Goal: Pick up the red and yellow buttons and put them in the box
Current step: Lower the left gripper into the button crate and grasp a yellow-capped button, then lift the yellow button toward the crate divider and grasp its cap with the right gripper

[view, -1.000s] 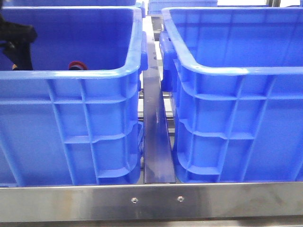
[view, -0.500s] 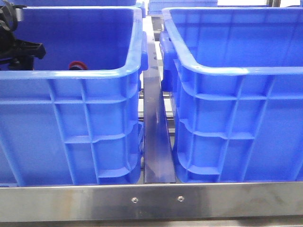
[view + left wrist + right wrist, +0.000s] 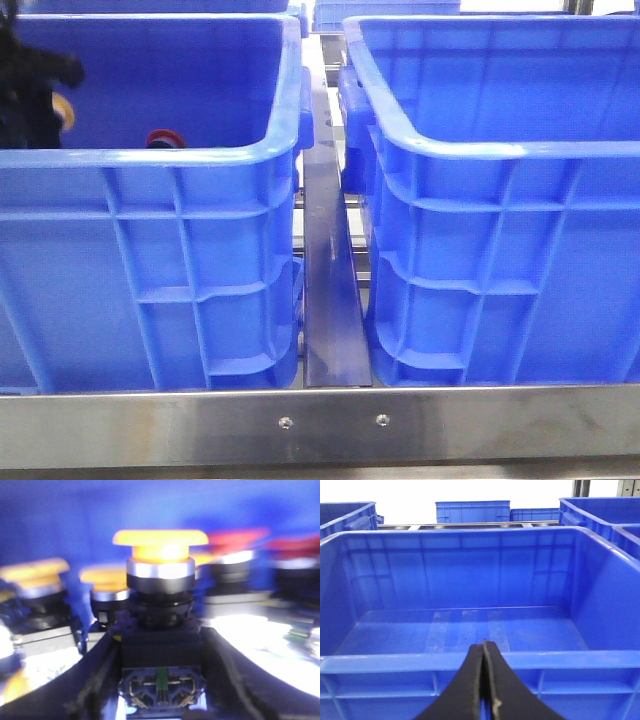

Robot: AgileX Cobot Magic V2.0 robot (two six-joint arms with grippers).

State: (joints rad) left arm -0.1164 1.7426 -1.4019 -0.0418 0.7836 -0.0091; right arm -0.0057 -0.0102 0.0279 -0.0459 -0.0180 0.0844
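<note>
Risen since earlier, left claw clamps yellow button; right claw closed, empty; no legible writing.

glossy plastic box, brushed metal rail

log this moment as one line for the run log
left gripper: shut on yellow button | left crate: more buttons inside | right gripper: shut, holds nothing | right crate: no buttons visible

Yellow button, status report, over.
Left gripper shut on yellow button, inside left crate. Right gripper shut, empty, facing right crate. More buttons in left crate; nothing blocking.
</note>
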